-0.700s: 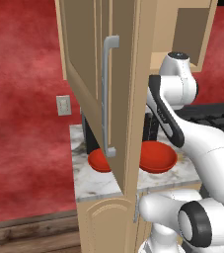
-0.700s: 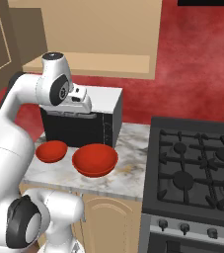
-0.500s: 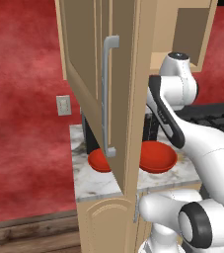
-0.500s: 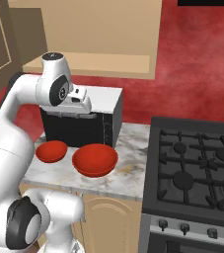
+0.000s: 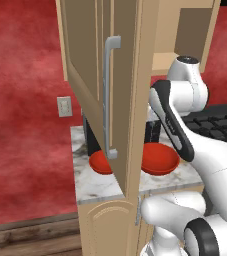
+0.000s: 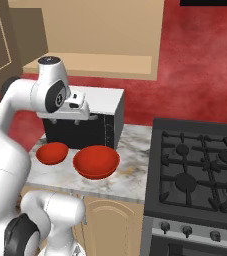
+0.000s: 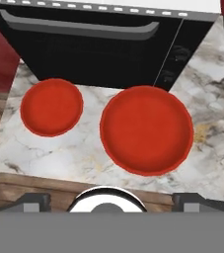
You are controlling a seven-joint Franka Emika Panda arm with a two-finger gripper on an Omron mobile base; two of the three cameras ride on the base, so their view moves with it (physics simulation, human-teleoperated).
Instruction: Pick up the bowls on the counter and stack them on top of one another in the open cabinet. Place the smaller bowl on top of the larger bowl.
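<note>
1. My surroundings are lit evenly and fairly brightly, with no single lamp I can place.
2. Shadows are soft: a faint dark patch lies under the larger bowl (image 6: 96,161) on the worktop (image 6: 130,172).
3. The bowls show a mild sheen, no harsh glare; the smaller bowl (image 7: 51,106) looks flat and matte from my hand view.
4. Edges look slightly soft and blocky, typical of low-resolution rendering; nothing is motion-blurred.
5. The microwave (image 7: 108,47) front stays very dark, its details hard to read.

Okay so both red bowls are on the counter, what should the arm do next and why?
Probably descend toward the larger bowl, since it must go into the open cabinet first. The gripper is open, above both bowls; the smaller bowl sits apart, untouched.
</note>
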